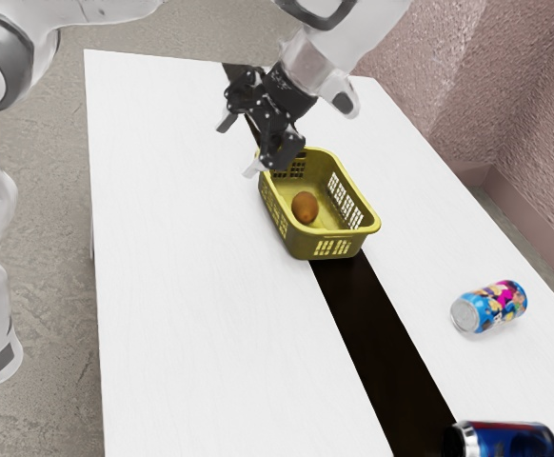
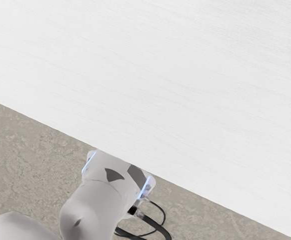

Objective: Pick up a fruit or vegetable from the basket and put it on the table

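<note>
Nearer the exterior camera than the basket [image 1: 309, 245], toward the exterior view's right, a colorful can [image 1: 489, 307] and a dark-blue can [image 1: 510, 442] lie on their sides. A black strip [image 1: 372, 333] passes under the basket. The brown fruit [image 1: 305, 208] sits inside it. My gripper [image 1: 241, 145] slants down by the basket's end farther from the cans, fingers spread wide, gripping nothing.
</note>
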`<state>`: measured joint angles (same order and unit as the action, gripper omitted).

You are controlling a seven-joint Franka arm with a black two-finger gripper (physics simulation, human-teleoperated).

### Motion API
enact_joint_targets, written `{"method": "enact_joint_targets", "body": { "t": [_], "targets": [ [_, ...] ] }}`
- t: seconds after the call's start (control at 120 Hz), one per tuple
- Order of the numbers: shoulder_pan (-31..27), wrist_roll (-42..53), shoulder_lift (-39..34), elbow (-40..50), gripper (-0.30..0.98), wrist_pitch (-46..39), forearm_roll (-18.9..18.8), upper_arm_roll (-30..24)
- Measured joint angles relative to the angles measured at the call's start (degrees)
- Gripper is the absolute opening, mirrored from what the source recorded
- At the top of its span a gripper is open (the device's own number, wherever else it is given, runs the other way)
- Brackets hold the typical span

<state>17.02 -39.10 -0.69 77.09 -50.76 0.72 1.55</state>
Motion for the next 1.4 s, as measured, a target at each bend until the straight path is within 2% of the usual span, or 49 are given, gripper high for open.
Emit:
{"method": "enact_joint_targets", "body": {
  "t": [0.067,0.15,0.308,0.375,0.425,0.45,0.525,0.558,0.617,0.792,0.925,1.133,1.225,1.4],
  "targets": [
    [5.77,-8.84,-0.14,0.82,0.69,-6.77,0.82,1.36],
    [10.05,-17.76,-0.29,1.09,0.69,-12.63,1.46,1.52],
    [11.74,-28.94,0.01,1.15,0.69,-18.90,1.85,1.84],
    [10.67,-30.62,1.38,0.48,0.69,-20.76,-0.75,1.81],
    [8.61,-30.55,5.75,-4.53,0.69,-22.18,-3.65,1.63],
    [4.99,-30.34,8.07,-7.09,0.68,-22.78,-4.75,1.64],
    [-11.42,-29.31,12.93,-11.56,0.69,-24.41,-6.98,2.26],
    [-14.56,-28.86,14.04,-12.26,0.69,-25.05,-7.59,3.36],
    [-16.78,-28.12,16.54,-12.81,0.69,-26.11,-8.24,4.80],
    [-17.89,-26.35,19.04,-12.92,0.69,-28.76,-8.79,5.37],
    [-18.76,-26.28,19.61,-11.85,0.69,-30.09,-6.97,5.75],
    [-18.76,-33.86,19.63,-9.68,0.69,-31.18,-0.72,6.09],
    [-18.83,-37.72,19.66,-8.10,0.69,-31.88,0.71,6.12],
    [-18.86,-43.53,17.83,1.09,0.69,-36.84,2.03,6.13]
  ]
}}
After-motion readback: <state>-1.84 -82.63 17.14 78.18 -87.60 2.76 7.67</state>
